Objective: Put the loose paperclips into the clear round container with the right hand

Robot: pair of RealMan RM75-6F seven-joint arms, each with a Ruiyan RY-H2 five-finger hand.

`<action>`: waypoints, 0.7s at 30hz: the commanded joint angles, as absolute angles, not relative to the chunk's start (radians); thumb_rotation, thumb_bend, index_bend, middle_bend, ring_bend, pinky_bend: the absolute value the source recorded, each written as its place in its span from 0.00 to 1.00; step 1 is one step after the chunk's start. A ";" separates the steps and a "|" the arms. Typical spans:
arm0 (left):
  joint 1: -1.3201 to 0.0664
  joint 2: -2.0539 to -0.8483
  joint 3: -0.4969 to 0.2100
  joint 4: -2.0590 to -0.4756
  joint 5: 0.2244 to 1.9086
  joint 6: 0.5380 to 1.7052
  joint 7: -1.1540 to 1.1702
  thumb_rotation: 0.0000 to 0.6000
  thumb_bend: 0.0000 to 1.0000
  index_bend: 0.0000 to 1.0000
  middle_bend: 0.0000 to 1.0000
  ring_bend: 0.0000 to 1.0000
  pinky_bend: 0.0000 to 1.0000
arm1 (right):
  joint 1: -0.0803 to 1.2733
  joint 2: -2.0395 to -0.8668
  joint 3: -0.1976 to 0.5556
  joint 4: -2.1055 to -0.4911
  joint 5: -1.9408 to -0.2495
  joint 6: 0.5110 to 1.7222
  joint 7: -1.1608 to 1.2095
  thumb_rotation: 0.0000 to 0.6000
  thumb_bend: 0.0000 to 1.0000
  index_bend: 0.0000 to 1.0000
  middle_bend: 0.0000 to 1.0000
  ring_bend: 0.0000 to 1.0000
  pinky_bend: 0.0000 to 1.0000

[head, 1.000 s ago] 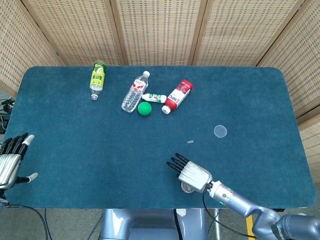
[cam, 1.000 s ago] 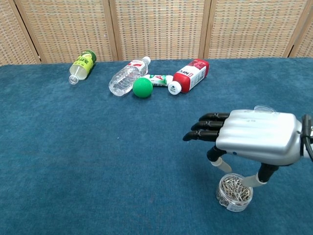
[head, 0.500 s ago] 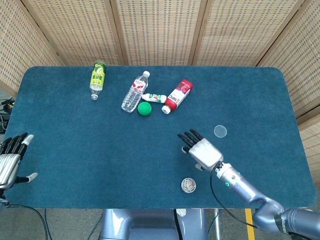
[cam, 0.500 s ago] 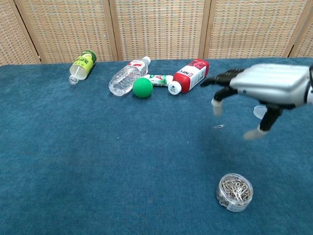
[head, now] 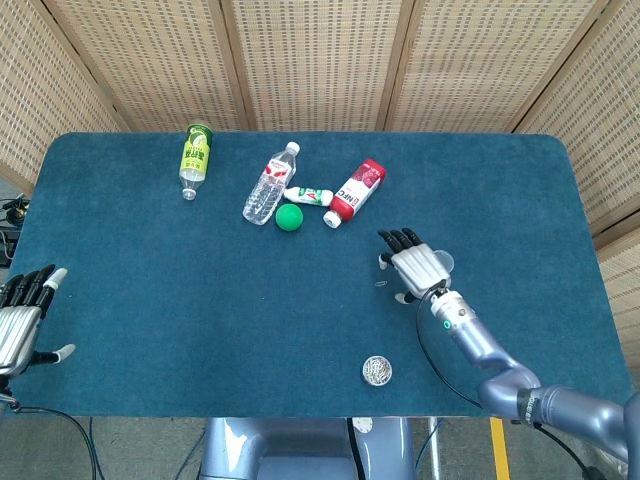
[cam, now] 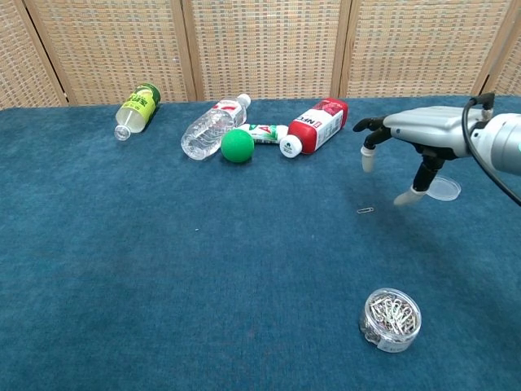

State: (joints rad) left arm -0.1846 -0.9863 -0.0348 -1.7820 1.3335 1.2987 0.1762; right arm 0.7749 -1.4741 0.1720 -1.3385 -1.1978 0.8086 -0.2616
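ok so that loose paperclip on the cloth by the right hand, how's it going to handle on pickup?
The paperclip is thin bent wire lying flat on the blue cloth, so probably very light and hard to get fingertips under. It likely slides rather than rolls if nudged. The right hand is large beside it, so a pinch may easily miss.

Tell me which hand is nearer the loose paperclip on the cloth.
Right. The right hand hovers open just beside the loose paperclip, not touching it. The left hand rests far off at the table's opposite edge.
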 commanded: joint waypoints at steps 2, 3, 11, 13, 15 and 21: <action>-0.185 -0.987 -0.036 -1.780 1.330 1.297 0.174 1.00 0.00 0.00 0.00 0.00 0.00 | 0.793 -1.510 0.183 -1.308 -1.164 0.789 -0.261 1.00 0.25 0.47 0.00 0.00 0.00; -0.186 -0.987 -0.036 -1.780 1.329 1.296 0.174 1.00 0.00 0.00 0.00 0.00 0.00 | 0.796 -1.516 0.183 -1.302 -1.159 0.788 -0.265 1.00 0.27 0.48 0.00 0.00 0.00; -0.187 -0.986 -0.037 -1.777 1.326 1.293 0.172 1.00 0.00 0.00 0.00 0.00 0.00 | 0.823 -1.558 0.182 -1.250 -1.112 0.770 -0.312 1.00 0.30 0.50 0.00 0.00 0.00; -0.186 -0.987 -0.037 -1.777 1.326 1.294 0.172 1.00 0.00 0.00 0.00 0.00 0.00 | 0.827 -1.566 0.178 -1.238 -1.106 0.768 -0.326 1.00 0.30 0.50 0.00 0.00 0.00; -0.187 -0.988 -0.036 -1.776 1.326 1.293 0.173 1.00 0.00 0.00 0.00 0.00 0.00 | 0.832 -1.580 0.173 -1.219 -1.096 0.764 -0.340 1.00 0.30 0.50 0.00 0.00 0.00; -0.188 -0.991 -0.036 -1.774 1.322 1.290 0.179 1.00 0.00 0.00 0.00 0.00 0.00 | 0.844 -1.614 0.173 -1.175 -1.060 0.747 -0.354 1.00 0.31 0.50 0.00 0.00 0.00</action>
